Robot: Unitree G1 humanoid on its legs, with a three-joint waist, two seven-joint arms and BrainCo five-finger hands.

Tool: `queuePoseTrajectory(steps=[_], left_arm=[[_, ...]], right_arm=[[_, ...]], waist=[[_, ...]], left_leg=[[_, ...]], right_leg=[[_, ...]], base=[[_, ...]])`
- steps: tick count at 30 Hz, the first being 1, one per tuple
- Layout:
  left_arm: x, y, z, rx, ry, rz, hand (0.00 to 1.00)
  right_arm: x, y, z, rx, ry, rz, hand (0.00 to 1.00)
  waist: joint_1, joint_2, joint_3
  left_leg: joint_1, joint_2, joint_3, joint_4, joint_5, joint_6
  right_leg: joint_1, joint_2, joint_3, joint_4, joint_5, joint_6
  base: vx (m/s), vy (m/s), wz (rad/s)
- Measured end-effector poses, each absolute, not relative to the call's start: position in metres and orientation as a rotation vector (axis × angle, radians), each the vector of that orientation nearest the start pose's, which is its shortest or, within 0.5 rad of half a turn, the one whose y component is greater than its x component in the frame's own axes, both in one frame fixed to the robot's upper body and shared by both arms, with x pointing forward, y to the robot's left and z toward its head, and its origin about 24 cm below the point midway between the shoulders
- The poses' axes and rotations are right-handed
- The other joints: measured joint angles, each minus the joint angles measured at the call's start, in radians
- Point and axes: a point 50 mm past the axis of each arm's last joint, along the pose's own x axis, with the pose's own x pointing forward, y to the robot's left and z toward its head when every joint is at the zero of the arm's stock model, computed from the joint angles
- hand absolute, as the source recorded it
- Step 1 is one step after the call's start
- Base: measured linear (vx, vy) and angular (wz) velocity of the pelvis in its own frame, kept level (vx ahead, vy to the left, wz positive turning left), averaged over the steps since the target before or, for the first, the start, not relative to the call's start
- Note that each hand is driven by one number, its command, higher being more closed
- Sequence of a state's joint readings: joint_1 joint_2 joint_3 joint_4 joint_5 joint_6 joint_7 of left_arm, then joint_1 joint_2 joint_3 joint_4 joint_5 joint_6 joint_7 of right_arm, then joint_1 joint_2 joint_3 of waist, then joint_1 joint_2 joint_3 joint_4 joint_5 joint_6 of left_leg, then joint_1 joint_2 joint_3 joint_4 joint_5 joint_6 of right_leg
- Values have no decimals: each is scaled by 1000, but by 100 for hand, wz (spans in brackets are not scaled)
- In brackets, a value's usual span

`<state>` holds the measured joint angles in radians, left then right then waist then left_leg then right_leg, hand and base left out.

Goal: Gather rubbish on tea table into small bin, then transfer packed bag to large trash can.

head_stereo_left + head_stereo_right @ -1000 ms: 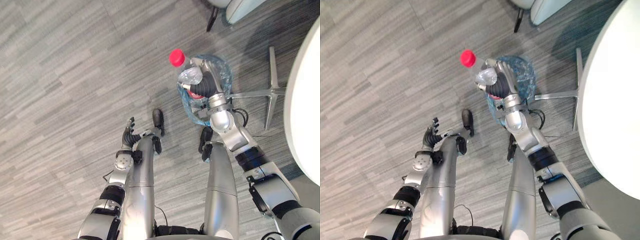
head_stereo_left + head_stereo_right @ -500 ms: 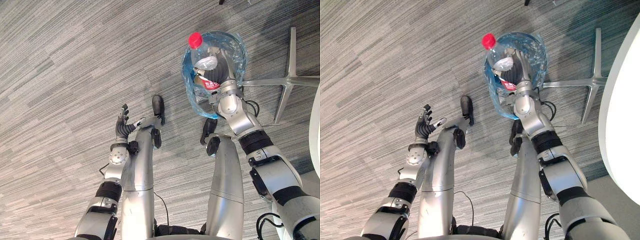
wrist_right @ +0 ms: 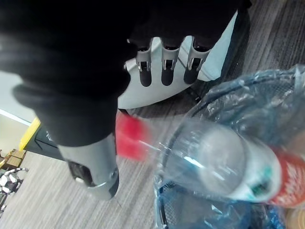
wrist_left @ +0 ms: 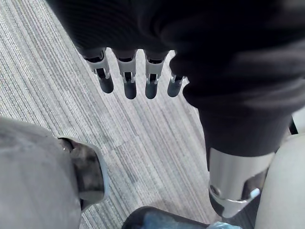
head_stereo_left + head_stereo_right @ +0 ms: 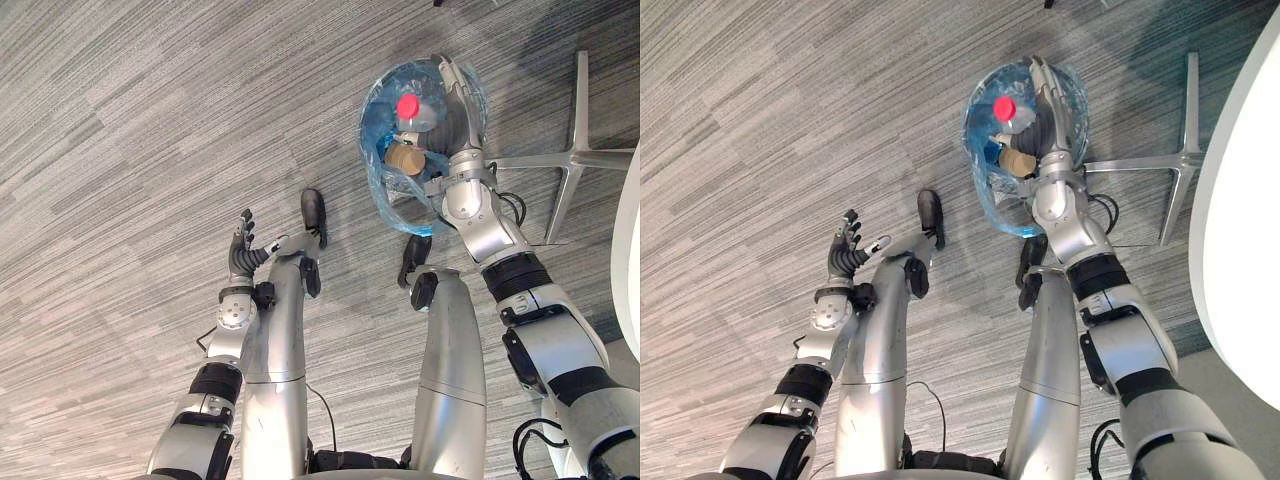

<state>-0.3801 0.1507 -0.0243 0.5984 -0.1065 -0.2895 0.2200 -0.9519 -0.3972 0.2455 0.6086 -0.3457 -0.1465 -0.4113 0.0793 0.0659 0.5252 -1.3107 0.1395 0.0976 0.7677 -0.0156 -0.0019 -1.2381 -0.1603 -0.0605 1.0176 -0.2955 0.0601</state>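
The right hand (image 5: pixel 456 112) reaches out over the small bin (image 5: pixel 372 178). Its fingers (image 3: pixel 164 72) are stretched straight and spread a little, and they are curled round nothing. Just below the fingers and thumb, a clear plastic bottle (image 3: pixel 224 164) sits inside the bin's blue bag (image 5: pixel 978 195), with its red cap (image 5: pixel 407 105) uppermost. I cannot tell whether the fingers brush the bottle. A tan cylinder (image 5: pixel 405 158) lies in the bag beside the bottle, nearer the wrist than the fingertips (what it is I cannot make out).

Past the fingertips in the wrist view is a pale chair shell. To the outer side of the hand, a silver table base (image 5: pixel 573 155) spreads its legs on the grey carpet (image 5: pixel 130 150), and the rim of the white table (image 5: pixel 1240 250) lies beyond that.

The left hand (image 5: pixel 241 258) hangs low, well apart from the bin. Its fingers (image 4: pixel 127 81) are straight and relaxed with only carpet beyond their tips, and they hold nothing.
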Motion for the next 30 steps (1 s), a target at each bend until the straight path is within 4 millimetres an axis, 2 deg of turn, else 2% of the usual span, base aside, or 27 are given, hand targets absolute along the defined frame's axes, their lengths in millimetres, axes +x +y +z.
queuePoseTrajectory(steps=[3,6,11,17,23,26,30], left_arm=[[318,180,38,47,-60,198,0],[317,181,33,50,-34,204,0],[315,189,27,41,-6,239,0],[313,192,24,41,11,248,0],[310,195,19,41,26,260,0],[309,199,18,37,33,278,0],[309,199,17,40,35,278,0]], right_arm=[[380,-144,238,-748,-695,-220,0],[373,-140,225,-741,-693,-198,0],[362,-132,202,-748,-674,-139,0],[354,-126,187,-824,-682,-73,0],[349,-112,162,-1018,-671,53,0],[351,-108,147,-1101,-630,119,0],[357,-111,128,-1189,-551,155,0]], waist=[[-10,-2,-1],[-10,-12,-6],[-12,-48,-26],[-11,-49,-27],[-11,-49,-27],[-11,-49,-27],[-11,-49,-27]], left_leg=[[5,1,1,-2,2,-1],[24,1,6,-15,8,-3],[44,7,6,-32,10,-9],[62,17,2,-36,10,-10],[69,22,8,-70,22,-13],[69,22,8,-77,31,-15],[69,20,7,-97,37,-14]], right_leg=[[2,0,1,1,1,-1],[15,1,3,-4,1,-2],[30,7,-1,-14,2,-11],[57,13,-13,-28,5,-16],[61,13,-25,-47,10,-25],[60,13,-27,-49,10,-25],[60,10,-36,-58,11,-28]], base=[[0,0,0],[-2,-14,0],[-8,-42,-1],[-3,-11,-1],[-5,-30,4],[0,-44,3],[-4,-33,6]])
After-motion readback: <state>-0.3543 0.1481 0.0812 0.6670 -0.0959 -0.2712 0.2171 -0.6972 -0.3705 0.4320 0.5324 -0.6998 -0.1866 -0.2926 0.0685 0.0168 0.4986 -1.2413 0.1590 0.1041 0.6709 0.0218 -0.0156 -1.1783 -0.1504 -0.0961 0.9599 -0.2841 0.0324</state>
